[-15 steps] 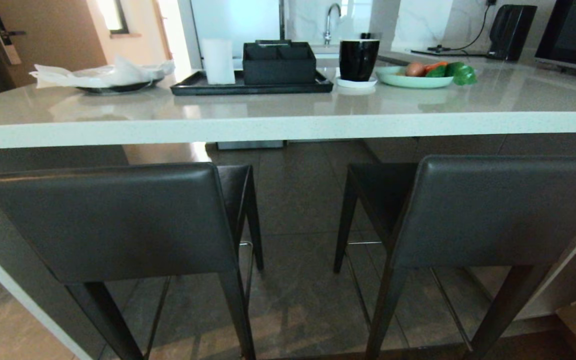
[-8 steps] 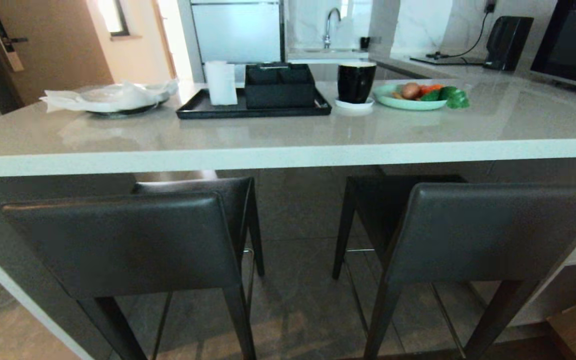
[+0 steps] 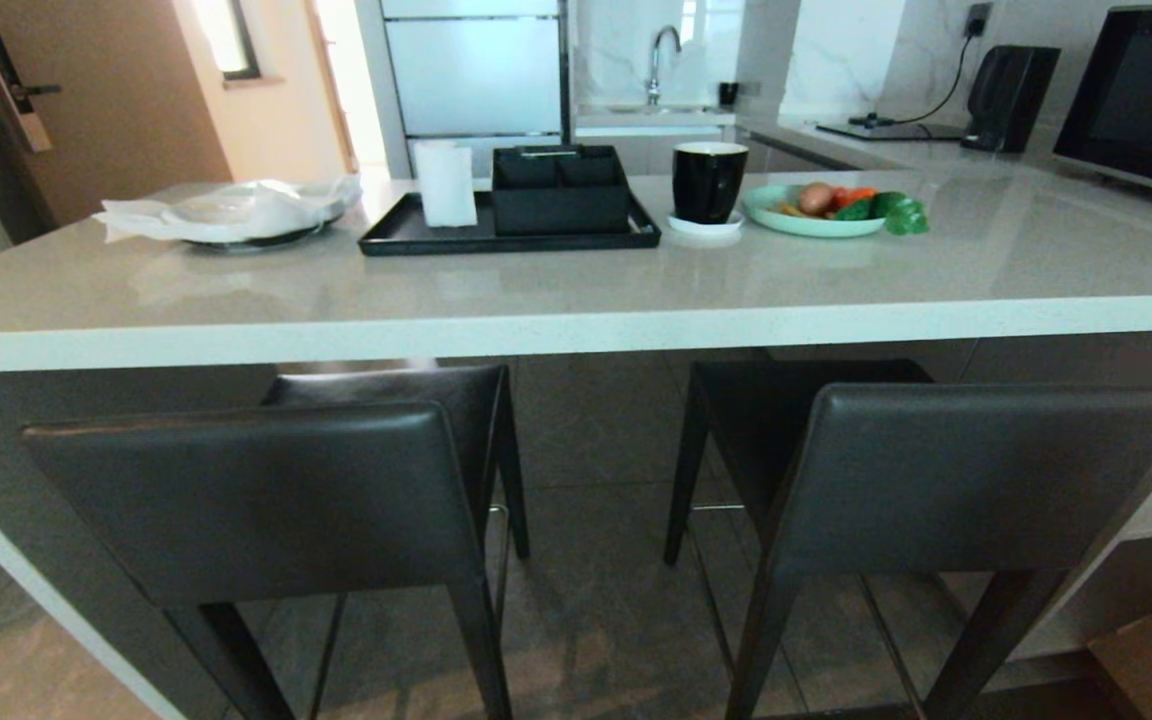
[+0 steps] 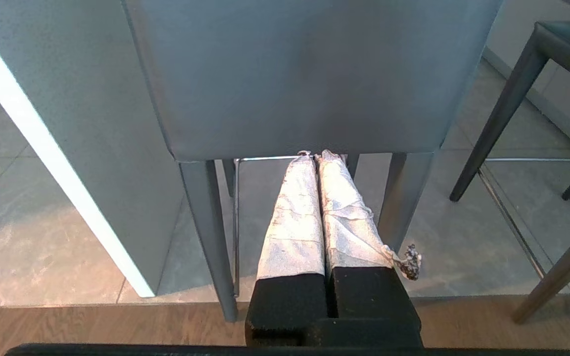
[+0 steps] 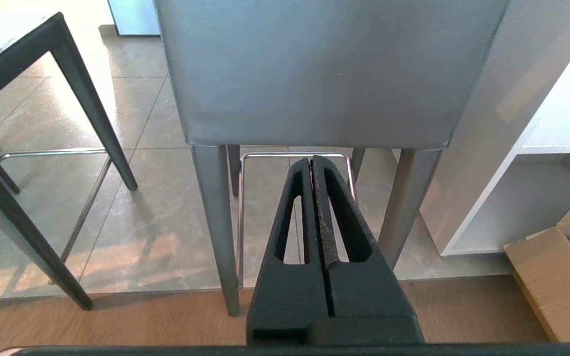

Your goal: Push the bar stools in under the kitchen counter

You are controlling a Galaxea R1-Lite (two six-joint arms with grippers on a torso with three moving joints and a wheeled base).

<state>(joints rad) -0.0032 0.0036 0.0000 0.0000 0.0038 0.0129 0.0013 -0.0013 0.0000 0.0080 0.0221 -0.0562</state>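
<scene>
Kitchen with grey floor tiles, and the long pale grey-beige polished stone kitchen counter (image 3: 576, 290) with its thick white edge runs right across the head view. Going left to right on top: a crumpled white plastic bag on a dark plate (image 3: 226, 212), a black tray (image 3: 506, 232) with a white cup and a black organiser box, a black mug (image 3: 709, 180) on a white saucer, then a pale green plate of vegetables (image 3: 816, 208).

Below, the left dark grey leather bar stool (image 3: 266, 500) has its seat partly under the counter lip, but its backrest sits out on the robot's side. The right dark grey leather bar stool (image 3: 976, 475) looks the same, next to the white shelf end. So I'd say neither is fully in yet.

The left gripper (image 4: 315, 157), fingers wrapped in pale tape, is pinched closed on nothing and points at the bottom edge of the left stool's backrest. The right gripper (image 5: 312, 159), bare black, is closed too and aimed at the right stool's back. Closed tips make sense as blunt pushers, one per stool.

Versus a second ago, the whole view has shifted: more countertop shows and the stools sit lower in frame. That's the camera rising, not the stools moving.
</scene>
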